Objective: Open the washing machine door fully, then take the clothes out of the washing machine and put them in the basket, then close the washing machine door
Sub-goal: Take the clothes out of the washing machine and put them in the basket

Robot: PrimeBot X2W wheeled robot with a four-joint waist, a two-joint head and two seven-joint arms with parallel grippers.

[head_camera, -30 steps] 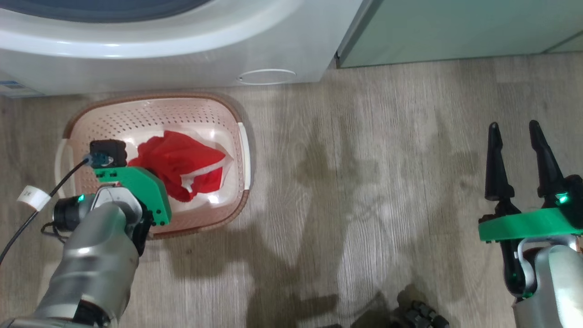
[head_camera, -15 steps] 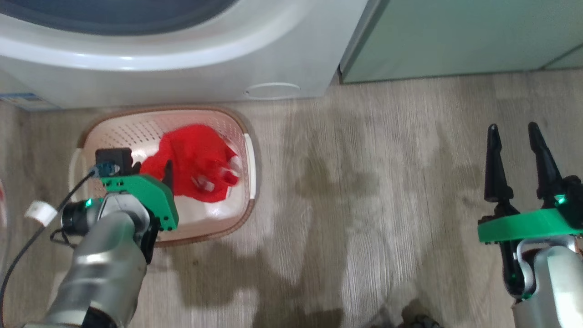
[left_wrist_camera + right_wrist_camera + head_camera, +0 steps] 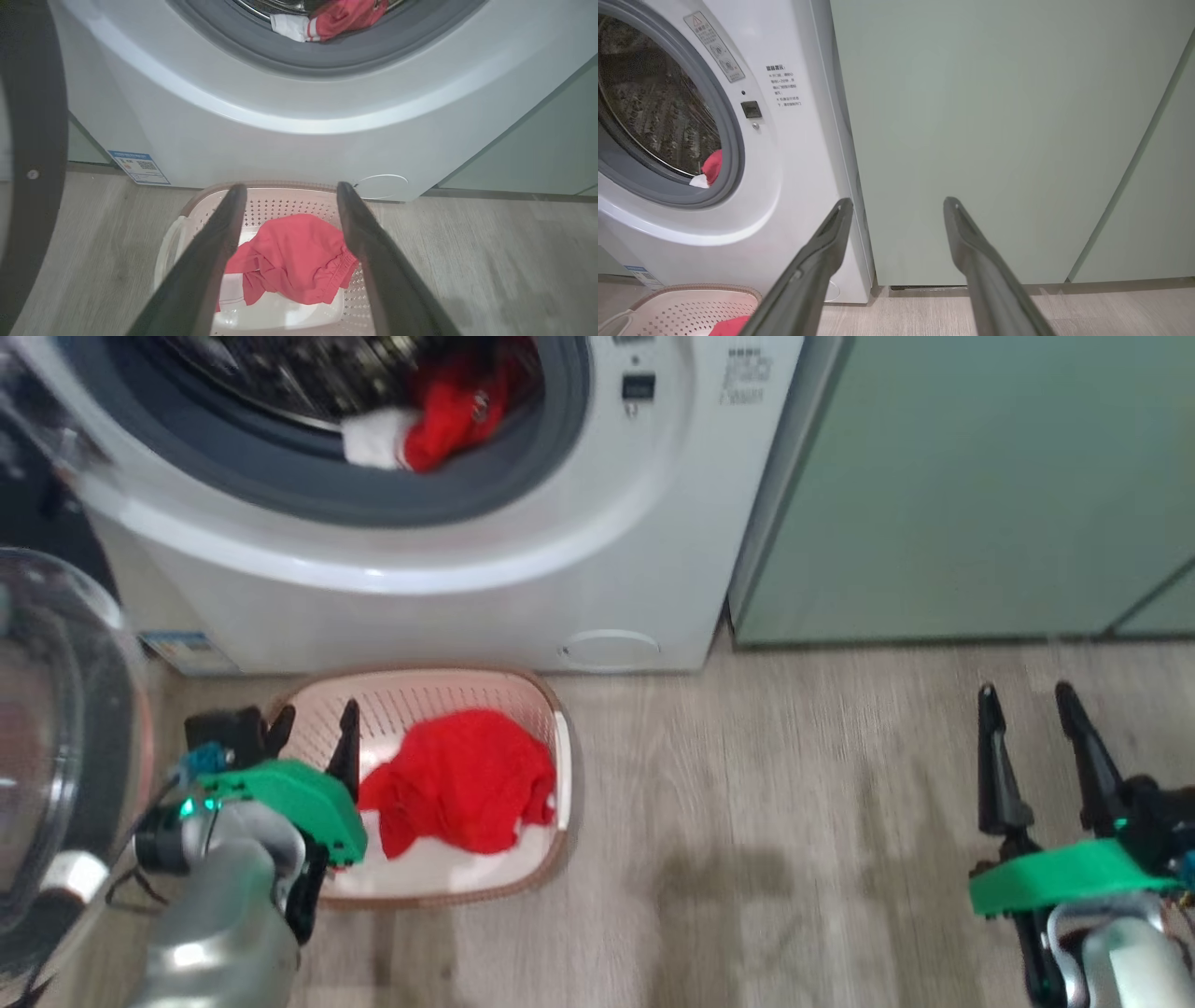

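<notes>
A pale wood-grain floor [image 3: 794,821] is seen below, and flat pale green cabinets [image 3: 994,130] are set along the back.

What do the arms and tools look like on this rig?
Both arms have silver-grey forearms. The left tool and right tool each carry two long, tapered black fingers on a bright green bracket with a small green light. A white-tagged cable runs by the left wrist.

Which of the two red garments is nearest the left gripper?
The garment lying in the basket, just beyond the open left gripper. The other garment, red with a white part, sits up in the washing machine drum.
</notes>
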